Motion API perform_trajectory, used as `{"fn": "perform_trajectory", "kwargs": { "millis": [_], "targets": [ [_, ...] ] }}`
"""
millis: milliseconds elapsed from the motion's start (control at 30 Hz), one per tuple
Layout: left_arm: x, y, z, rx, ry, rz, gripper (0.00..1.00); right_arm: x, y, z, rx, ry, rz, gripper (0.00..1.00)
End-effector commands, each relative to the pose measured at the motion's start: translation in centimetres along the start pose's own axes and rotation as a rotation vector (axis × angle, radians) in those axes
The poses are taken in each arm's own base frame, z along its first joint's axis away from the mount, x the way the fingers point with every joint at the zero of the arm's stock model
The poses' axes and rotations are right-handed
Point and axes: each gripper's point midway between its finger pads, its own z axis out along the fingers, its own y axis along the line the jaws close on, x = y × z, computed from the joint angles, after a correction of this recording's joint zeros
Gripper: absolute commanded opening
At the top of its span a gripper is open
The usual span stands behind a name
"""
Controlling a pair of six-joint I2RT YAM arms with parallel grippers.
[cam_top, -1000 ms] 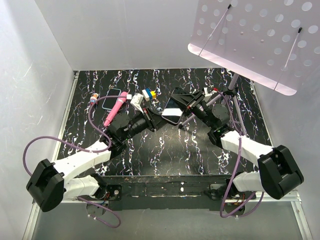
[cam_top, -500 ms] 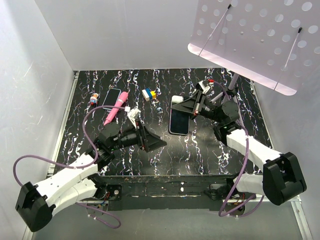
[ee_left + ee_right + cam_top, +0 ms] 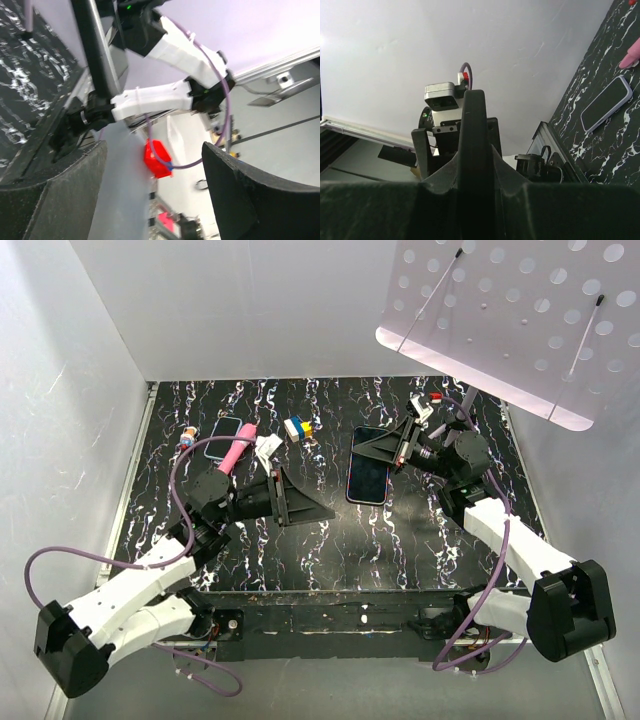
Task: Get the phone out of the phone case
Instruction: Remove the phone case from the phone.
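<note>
Black marbled tabletop point(image 3: 330, 555) fills the floor of a white-walled booth, and the right gripper holds the phone point(image 3: 368, 482) above it, screen up and dark, right of the frame's centre. A paler rim runs round the phone; whether that rim is a case cannot be told from above.

The right gripper point(image 3: 372, 446) reaches in from the right and covers the phone's upper end. In the right wrist view its fingers stand narrow, pinched on a thin black piece point(image 3: 474, 125) seen edge-on, rising past the fingertips. Whether this piece is the case is not clear.

The left gripper point(image 3: 315, 508) sits left of the phone, well apart from it. In the left wrist view its fingers point(image 3: 240, 200) are spread wide with nothing between them. That view is blurred: beyond the fingers there are only white arm links, a red lump point(image 3: 157, 159) and a corner of the table.

Toward the upper left of the table lies a second phone point(image 3: 222, 438), with a pink stick point(image 3: 234, 452) slanting along its right edge. A small figure point(image 3: 188, 437) stands just left of it, too small to make out. A blue, yellow and white block point(image 3: 297, 427) sits between the two phones. A white board point(image 3: 520, 310) with round holes hangs across the upper right corner, cut off by the frame's edge.
</note>
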Motion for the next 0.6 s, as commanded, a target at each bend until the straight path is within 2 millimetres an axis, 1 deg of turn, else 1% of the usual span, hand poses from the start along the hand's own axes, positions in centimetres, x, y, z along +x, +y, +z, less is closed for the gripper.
{"fn": "perform_trajectory", "kwargs": {
  "millis": [0,33,133,367,467,567],
  "targets": [
    [-2.2,-2.6,1.2,0.097,-0.066,-0.167,0.73,-1.4,2.3,0.4,-0.040,-0.052,-0.077,0.01],
    [-2.5,-2.5,1.4,0.096,-0.077,-0.190,0.71,-1.4,2.2,0.4,-0.043,-0.057,-0.071,0.01],
    [-2.7,-1.9,1.9,0.081,-0.076,-0.208,0.68,-1.6,2.2,0.3,-0.052,-0.069,-0.058,0.01],
    [-3.0,-3.3,2.4,0.166,-0.090,-0.206,0.68,-1.7,1.6,0.3,-0.026,-0.081,-0.062,0.01],
    [-3.0,-3.1,2.7,0.161,-0.099,-0.213,0.68,-1.6,1.7,0.3,-0.027,-0.077,-0.067,0.01],
    [-3.2,-2.2,3.0,0.139,-0.112,-0.224,0.68,-1.5,1.8,0.3,-0.029,-0.077,-0.064,0.01]
  ]
}}
